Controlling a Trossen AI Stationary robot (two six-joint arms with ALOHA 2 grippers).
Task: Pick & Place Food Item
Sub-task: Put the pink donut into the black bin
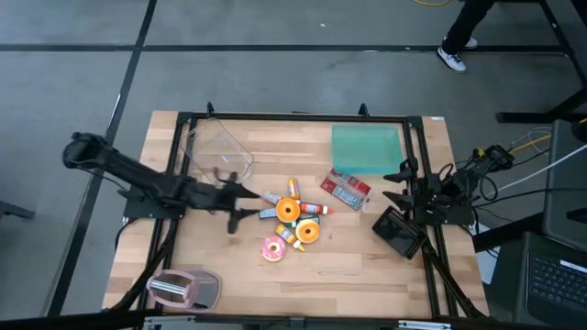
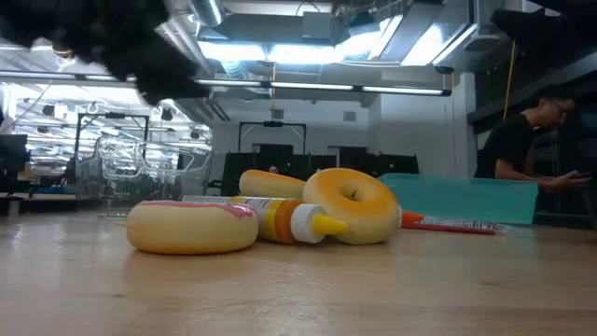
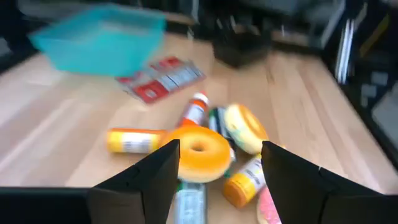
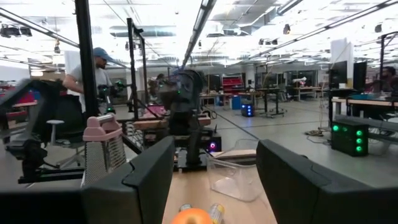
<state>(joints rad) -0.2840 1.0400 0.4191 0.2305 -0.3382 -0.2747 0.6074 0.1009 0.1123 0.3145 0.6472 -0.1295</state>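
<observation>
Two arms: left pincer (image 1: 240, 203) wide, stretched high beside orange donut (image 1: 288, 210); right pincer (image 1: 396, 186) wide, parked table edge.

I am seeing the wooden table (image 1: 358, 266) carrying a toy food pile (image 1: 292, 223), teal tray (image 1: 368, 148), clear container (image 1: 218, 148), snack packet (image 1: 346, 190) and grater (image 1: 184, 288).

3 donuts (image 1: 288, 210); 1 teal bin (image 1: 368, 148); 1 clear container (image 1: 217, 149); 1 grater (image 1: 183, 288).
</observation>
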